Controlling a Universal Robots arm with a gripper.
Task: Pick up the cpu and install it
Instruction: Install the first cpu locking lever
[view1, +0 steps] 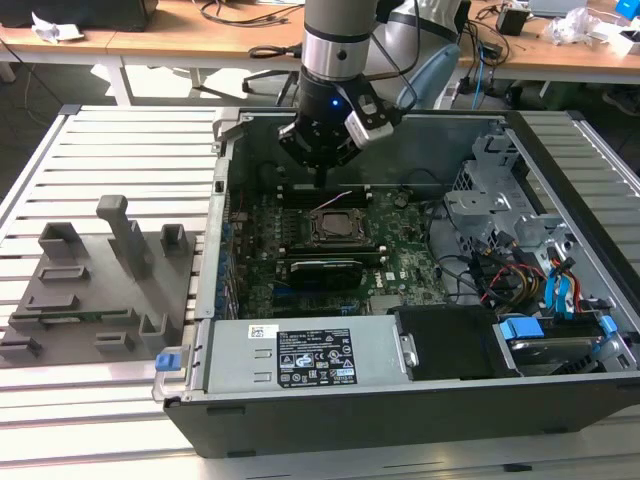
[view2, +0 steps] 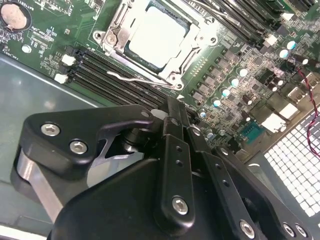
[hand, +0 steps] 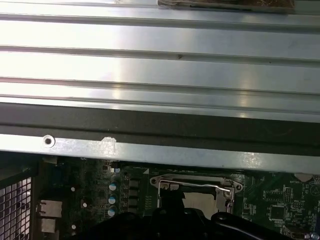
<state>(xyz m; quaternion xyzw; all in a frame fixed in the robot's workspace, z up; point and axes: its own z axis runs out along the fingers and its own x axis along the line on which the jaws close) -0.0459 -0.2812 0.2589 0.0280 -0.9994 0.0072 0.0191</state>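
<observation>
**CPU seated in socket as robot gripper hangs above the board**

The cpu (view2: 156, 36), its pale silvery top plate catching the light, lies flat inside the metal socket frame (view2: 114, 31) on the green motherboard (view2: 45, 35); it also shows in the exterior view (view1: 330, 226) and in the first wrist view (hand: 196, 201). In the second wrist view a thin wire retention lever (view2: 131, 80) runs along one edge of the frame, beside a bank of black memory slots (view2: 100, 70).

The gripper (view2: 176, 111) hangs over the board just beside the socket, apart from the chip, its black fingers (view2: 175, 150) drawn together with nothing between them. In the exterior view the gripper (view1: 322, 178) points down into the open computer case (view1: 400, 420), slightly behind the socket, with a blue light glowing on the arm (view1: 335, 60) above it.

Just in front of the socket in the exterior view lies a long black graphics card (view1: 325, 268). At the exterior view's right, inside the case, sit a grey drive cage (view1: 490, 200) and bundled coloured cables (view1: 520, 280). The case rests on a slatted metal table (view1: 110, 140); on the exterior view's left, a grey parts fixture (view1: 100, 290) stands on the slats.
</observation>
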